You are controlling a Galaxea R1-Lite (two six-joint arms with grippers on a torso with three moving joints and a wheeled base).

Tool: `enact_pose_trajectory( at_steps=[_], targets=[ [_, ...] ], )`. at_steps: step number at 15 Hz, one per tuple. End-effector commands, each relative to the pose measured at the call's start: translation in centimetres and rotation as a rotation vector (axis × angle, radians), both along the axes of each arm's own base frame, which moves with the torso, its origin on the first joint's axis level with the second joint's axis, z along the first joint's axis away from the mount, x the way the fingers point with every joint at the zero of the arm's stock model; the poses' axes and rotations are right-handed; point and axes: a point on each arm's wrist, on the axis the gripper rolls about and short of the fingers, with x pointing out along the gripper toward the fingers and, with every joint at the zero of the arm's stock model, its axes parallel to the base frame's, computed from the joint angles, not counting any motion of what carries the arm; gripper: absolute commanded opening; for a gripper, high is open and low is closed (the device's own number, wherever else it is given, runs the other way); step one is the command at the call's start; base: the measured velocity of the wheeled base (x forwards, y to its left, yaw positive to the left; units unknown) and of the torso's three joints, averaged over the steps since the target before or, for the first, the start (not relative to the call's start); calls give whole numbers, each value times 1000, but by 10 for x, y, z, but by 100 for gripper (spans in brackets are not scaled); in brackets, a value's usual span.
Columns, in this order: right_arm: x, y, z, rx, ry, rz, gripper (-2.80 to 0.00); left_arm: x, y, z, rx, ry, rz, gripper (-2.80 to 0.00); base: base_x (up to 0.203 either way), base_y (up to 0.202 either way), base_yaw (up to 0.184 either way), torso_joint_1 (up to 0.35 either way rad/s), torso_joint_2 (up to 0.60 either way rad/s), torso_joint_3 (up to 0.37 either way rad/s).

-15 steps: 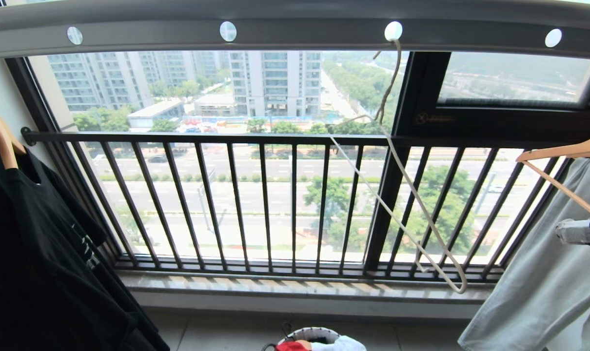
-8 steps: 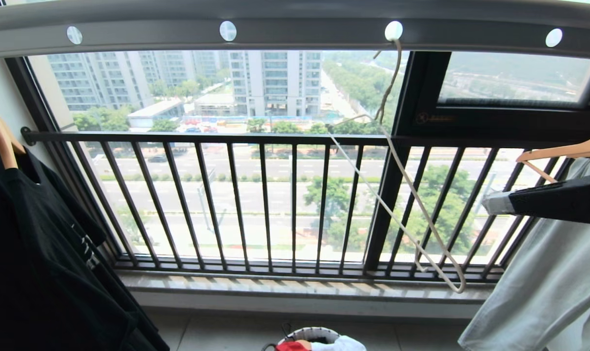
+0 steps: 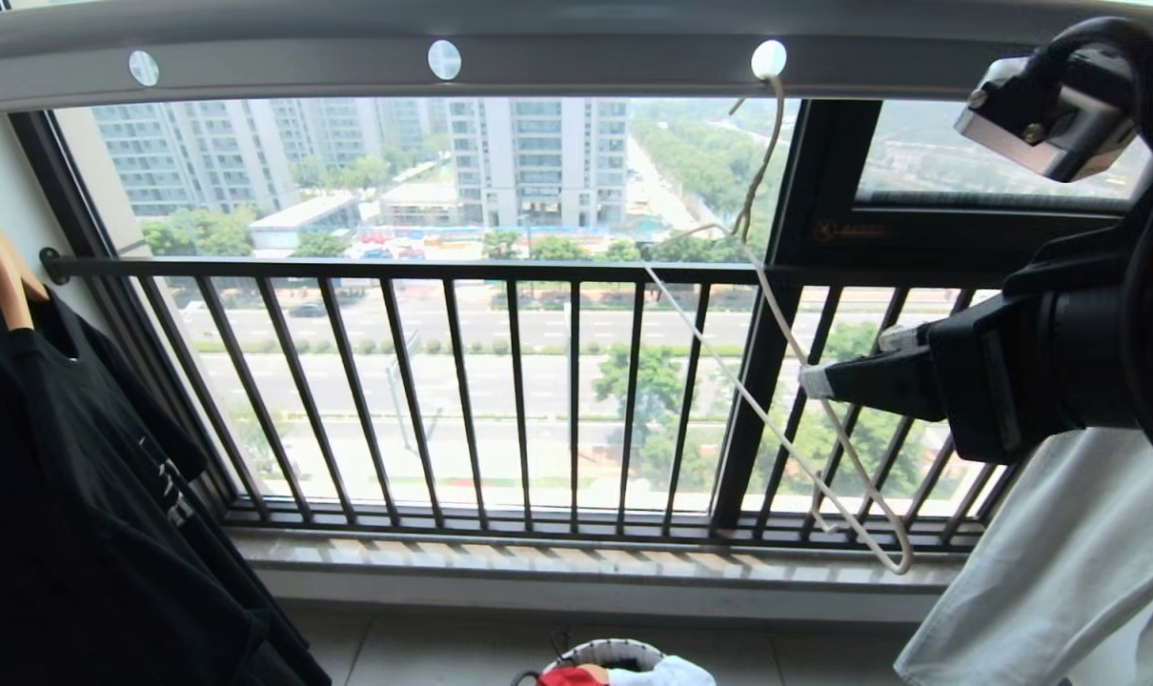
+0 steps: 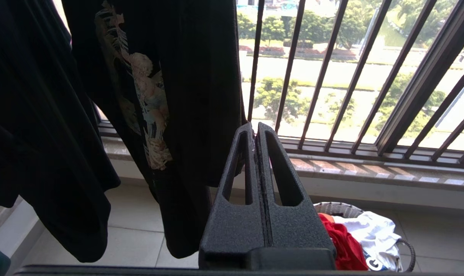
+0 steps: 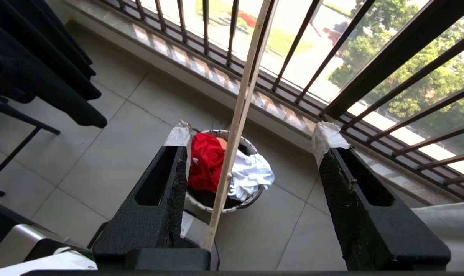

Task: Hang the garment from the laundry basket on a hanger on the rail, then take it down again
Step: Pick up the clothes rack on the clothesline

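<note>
We find the garment [image 5: 205, 161] bundled in the laundry basket [image 5: 251, 147] on the floor. The hanger [image 3: 805, 381] hangs bare from the rail [image 3: 576, 52]. The right gripper [image 5: 251, 138] stands released astride its wire; the left gripper [image 4: 255, 130] is clenched, empty.

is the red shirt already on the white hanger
No, the red shirt lies in the basket; the hanger hangs bare from the rail.

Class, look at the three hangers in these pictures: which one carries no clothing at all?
The thin cream-white hanger, hooked into a hole in the rail. It hangs bare; the wooden hangers at either side hold a black T-shirt and a pale garment.
</note>
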Motion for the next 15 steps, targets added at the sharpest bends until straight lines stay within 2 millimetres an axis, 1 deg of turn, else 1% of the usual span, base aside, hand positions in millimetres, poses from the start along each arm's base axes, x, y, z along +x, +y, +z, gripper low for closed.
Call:
enact_pose_trajectory(
  at_steps=[1, 3, 5, 9, 13, 15],
  targets=[
    [15, 15, -12, -34, 18, -20, 0, 0, 0, 0, -1, 1, 1, -280, 0, 0, 0, 0, 0, 0],
    [25, 25, -14, -21, -17, -47, 0, 0, 0, 0, -1, 1, 1, -280, 0, 0, 0, 0, 0, 0],
    [37, 37, -20, -32, -58, -112, 0, 0, 0, 0, -1, 2, 1, -280, 0, 0, 0, 0, 0, 0],
    [52, 50, -26, -20, -110, -176, 0, 0, 0, 0, -1, 1, 1, -280, 0, 0, 0, 0, 0, 0],
    [62, 49, -30, -14, -115, -210, 0, 0, 0, 0, -1, 2, 1, -280, 0, 0, 0, 0, 0, 0],
    [70, 47, -37, -33, -101, -234, 0, 0, 0, 0, -1, 2, 1, -280, 0, 0, 0, 0, 0, 0]
  ],
)
